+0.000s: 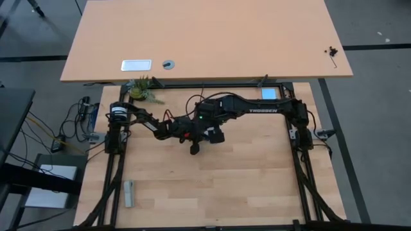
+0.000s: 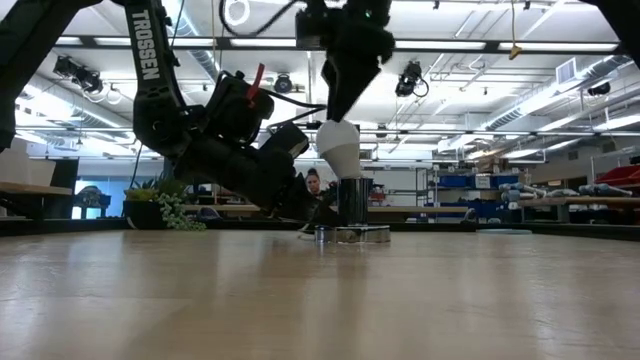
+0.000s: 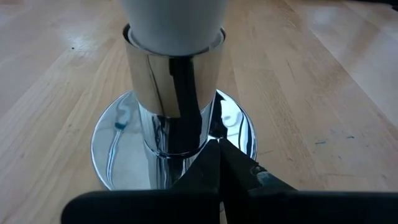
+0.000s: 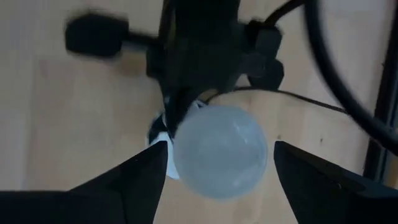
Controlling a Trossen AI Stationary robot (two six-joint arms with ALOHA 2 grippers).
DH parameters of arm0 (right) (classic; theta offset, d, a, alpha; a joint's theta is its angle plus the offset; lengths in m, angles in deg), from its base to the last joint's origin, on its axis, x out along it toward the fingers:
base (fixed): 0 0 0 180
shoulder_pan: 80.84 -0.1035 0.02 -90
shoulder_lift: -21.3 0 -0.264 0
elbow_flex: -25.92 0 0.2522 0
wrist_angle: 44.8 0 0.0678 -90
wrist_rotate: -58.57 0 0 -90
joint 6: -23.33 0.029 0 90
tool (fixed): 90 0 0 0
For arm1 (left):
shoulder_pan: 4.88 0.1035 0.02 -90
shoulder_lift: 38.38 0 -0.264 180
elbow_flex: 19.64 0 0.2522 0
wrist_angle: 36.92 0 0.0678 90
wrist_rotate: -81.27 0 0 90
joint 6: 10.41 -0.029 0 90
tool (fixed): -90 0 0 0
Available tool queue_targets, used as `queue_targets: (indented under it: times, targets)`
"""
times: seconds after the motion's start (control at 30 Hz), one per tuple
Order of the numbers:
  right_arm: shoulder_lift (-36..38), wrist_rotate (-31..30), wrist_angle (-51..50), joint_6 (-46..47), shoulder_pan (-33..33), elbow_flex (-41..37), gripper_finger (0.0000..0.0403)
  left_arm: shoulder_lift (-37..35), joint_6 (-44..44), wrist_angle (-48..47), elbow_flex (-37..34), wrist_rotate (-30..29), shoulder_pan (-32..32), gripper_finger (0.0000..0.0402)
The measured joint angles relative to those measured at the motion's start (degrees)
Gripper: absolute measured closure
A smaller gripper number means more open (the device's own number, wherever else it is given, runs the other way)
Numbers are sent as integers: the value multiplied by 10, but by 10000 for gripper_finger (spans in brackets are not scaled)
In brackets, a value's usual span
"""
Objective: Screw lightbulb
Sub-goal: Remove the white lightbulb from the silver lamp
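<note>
The frosted white lightbulb (image 2: 340,150) stands upright with its narrow end in the shiny silver socket (image 2: 352,205), which sits on its round base plate near the table's middle. My right gripper (image 4: 217,155) hangs above it, pointing down and open. Its fingers stand on either side of the bulb's dome (image 4: 219,152). My left gripper (image 3: 217,149) reaches in low from the table's left, shut, with its tip at the foot of the socket's column (image 3: 171,81). My left gripper's shut fingertips (image 3: 214,163) lie on the socket's round base plate (image 3: 239,127), right at the foot of the column. They come slanting down from the table's left. The socket stands upright on the table. My right gripper has one finger (image 4: 152,165) close against the bulb's side, and I cannot tell whether it touches. The other finger (image 4: 292,163) stands clear of it.
A small green plant (image 1: 142,90) stands at the table's far left. A grey oblong thing (image 1: 128,192) lies near the front left corner. A second tabletop (image 1: 205,38) lies beyond the far edge. In the low view a person (image 2: 315,185) shows far behind the socket.
</note>
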Motion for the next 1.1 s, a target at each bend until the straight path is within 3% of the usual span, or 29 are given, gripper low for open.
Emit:
queue_targets:
  times: [0.37, 0.47, 0.7, 0.93, 1.1]
  targets:
    - [3, -46, -12, 254, -21, 19, 93, 0, 2, 0, 0, 4, 0, 400]
    - [3, -47, -12, 235, -21, 7, 92, 0, 2, 0, 0, 5, 0, 400]
    - [-1, -45, 21, 72, -2, -37, 88, 0, 2, 0, 0, 6, 0, 400]
    - [0, -19, 58, 49, 16, -78, 96, 0, 2, -1, 0, 6, 0, 400]
    - [-2, -13, 38, 50, 16, -59, 129, 0, 2, -1, 0, 7, 0, 400]
